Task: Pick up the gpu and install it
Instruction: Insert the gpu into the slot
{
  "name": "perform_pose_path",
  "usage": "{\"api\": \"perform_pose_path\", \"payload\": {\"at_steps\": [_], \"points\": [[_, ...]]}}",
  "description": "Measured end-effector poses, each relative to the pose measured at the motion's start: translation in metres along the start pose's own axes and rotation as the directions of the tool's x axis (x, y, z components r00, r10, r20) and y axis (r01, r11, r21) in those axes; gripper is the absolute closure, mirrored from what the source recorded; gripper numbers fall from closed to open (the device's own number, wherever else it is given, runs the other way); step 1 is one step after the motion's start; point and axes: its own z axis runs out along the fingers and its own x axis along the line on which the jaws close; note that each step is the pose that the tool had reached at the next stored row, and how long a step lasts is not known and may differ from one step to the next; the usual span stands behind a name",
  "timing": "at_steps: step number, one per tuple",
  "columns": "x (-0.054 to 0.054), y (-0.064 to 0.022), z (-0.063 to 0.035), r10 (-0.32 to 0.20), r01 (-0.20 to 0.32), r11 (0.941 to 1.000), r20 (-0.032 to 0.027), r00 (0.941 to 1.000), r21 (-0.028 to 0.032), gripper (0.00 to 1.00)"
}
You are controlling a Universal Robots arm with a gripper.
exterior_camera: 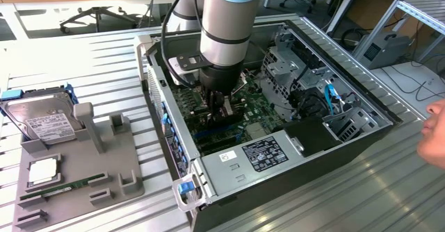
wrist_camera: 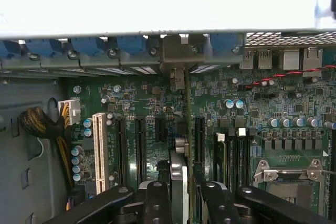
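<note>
One slip worries us: jaws [wrist_camera: 185, 192] clamped on the gpu [wrist_camera: 188, 129] edge-on; any tilt could miss the motherboard [wrist_camera: 252, 103] slot.

Arm: thick cylindrical segment in matte silver-grey metal [exterior_camera: 224, 23], with a light blue ring cap at its upper joint. Below it a black cylindrical wrist section, a small black box bolted to its side bearing a white mark. A black cable loops down beside the arm. The gripper [exterior_camera: 221, 108]: black, with slim dark fingers [wrist_camera: 157, 203], round screws along the linkages, silvery pads.
</note>
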Motion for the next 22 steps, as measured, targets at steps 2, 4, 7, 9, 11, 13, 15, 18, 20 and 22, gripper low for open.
{"api": "perform_pose_path", "payload": {"at_steps": [2,4,7,9,11,13,15,18,20,22], "points": [[0.0000,0.0000,0.0000,0.001,-0.001,1.0000,-0.0001,1.0000,0.0000,0.73],[0.0000,0.0000,0.0000,0.001,-0.001,1.0000,-0.0001,1.0000,-0.0001,0.73],[0.0000,0.0000,0.0000,0.001,-0.001,1.0000,-0.0001,1.0000,0.0000,0.73],[-0.0001,-0.0001,0.0001,0.001,-0.001,1.0000,-0.0017,1.0000,0.0003,0.73],[-0.0001,0.0000,-0.0002,0.001,-0.001,1.0000,-0.0030,1.0000,0.0003,0.73],[0.0000,0.0000,-0.0005,0.001,-0.001,1.0000,-0.0037,1.0000,0.0001,0.73],[0.0000,0.0000,-0.0005,0.001,-0.001,1.0000,-0.0037,1.0000,0.0001,0.73],[0.0000,0.0000,-0.0005,0.001,-0.001,1.0000,-0.0037,1.0000,0.0001,0.73],[0.0000,0.0000,-0.0005,0.001,-0.001,1.0000,-0.0037,1.0000,0.0001,0.73],[-0.0001,0.0000,0.0005,0.001,-0.001,1.0000,-0.0056,1.0000,0.0001,0.73]]}}
